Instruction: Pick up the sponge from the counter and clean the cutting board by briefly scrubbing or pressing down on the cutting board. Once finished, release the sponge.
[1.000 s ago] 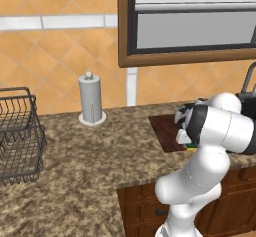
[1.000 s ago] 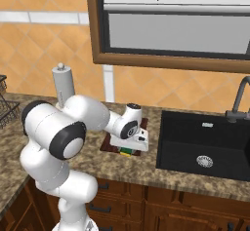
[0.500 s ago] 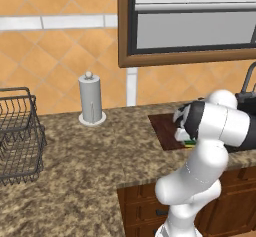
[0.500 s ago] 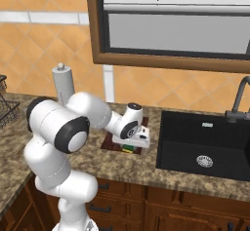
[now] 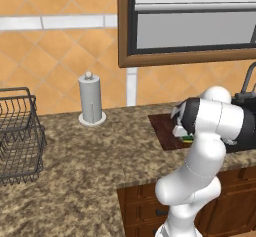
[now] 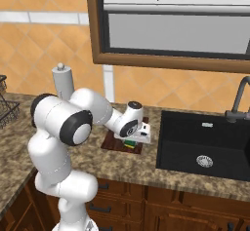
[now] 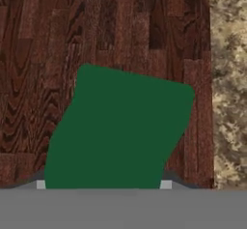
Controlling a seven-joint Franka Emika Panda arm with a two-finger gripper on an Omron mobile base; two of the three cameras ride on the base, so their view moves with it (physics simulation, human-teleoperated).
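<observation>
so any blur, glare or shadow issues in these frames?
Left base view: soft, flat light, no glare; arm covers most of the cutting board. Right base view: sink near-black, little detail. Hand view: sharp; sponge a flat green patch without shading.

The sponge (image 7: 118, 131) shows dark green on top, the cutting board (image 7: 58, 54) dark reddish-brown with fine grain, the desk (image 5: 90, 166) speckled brown and tan.

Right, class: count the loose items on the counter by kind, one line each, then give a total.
Sponge: 1
Cutting board: 1
Paper towel holder: 1
Wire basket: 1
Total: 4
</observation>
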